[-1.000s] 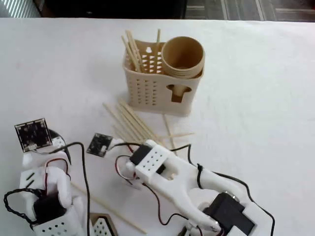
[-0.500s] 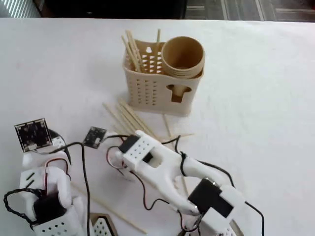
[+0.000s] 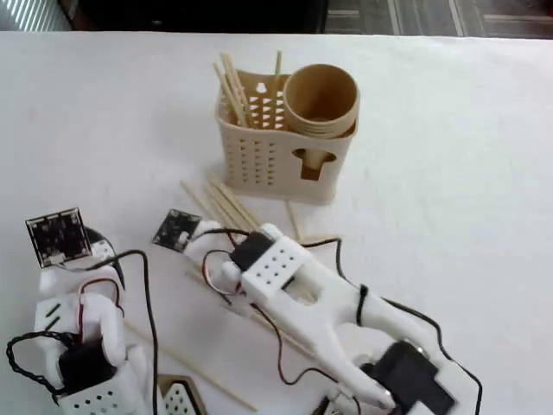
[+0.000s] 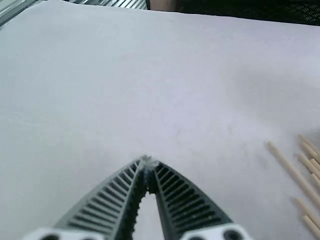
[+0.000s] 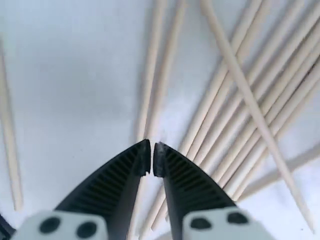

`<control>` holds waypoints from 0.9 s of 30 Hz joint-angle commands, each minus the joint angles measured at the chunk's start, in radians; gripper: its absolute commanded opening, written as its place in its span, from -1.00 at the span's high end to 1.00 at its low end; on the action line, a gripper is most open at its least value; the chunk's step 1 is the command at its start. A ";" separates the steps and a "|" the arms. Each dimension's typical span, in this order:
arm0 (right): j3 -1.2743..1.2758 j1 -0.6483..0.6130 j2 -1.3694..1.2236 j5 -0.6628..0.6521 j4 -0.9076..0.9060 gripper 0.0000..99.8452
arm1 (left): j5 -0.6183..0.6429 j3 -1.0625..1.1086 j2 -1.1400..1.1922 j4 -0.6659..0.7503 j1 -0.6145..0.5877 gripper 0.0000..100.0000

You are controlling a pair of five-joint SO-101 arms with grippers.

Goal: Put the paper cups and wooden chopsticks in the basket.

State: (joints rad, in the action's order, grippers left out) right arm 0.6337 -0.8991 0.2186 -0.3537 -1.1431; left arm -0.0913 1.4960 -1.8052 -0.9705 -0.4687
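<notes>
Here the right tool, tips together, hovers over loose chopsticks.

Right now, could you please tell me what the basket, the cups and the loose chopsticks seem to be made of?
Basket: likely moulded plastic, matte cream, with regular hole rows. Cups: probably paper, tan, thin stacked rims. Chopsticks: seemingly bare pale wood, matte, tapered.

White table: basket stands on it; chopsticks loose just in front; lone chopstick lies apart.
</notes>
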 commanded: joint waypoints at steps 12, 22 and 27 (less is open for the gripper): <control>0.026 0.028 -0.010 -0.005 0.127 0.74 | 0.012 -0.012 -0.010 0.021 -0.010 0.95; -0.049 0.133 -0.036 -0.104 0.177 0.68 | 0.012 -0.012 -0.010 0.021 -0.010 0.95; -0.049 0.131 -0.038 -0.106 0.177 0.40 | 0.012 -0.012 -0.010 0.021 -0.010 0.95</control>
State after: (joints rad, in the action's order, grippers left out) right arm 0.6245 -0.7764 0.1772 -0.4519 -0.9759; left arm -0.0913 1.4960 -1.8052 -0.9705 -0.4687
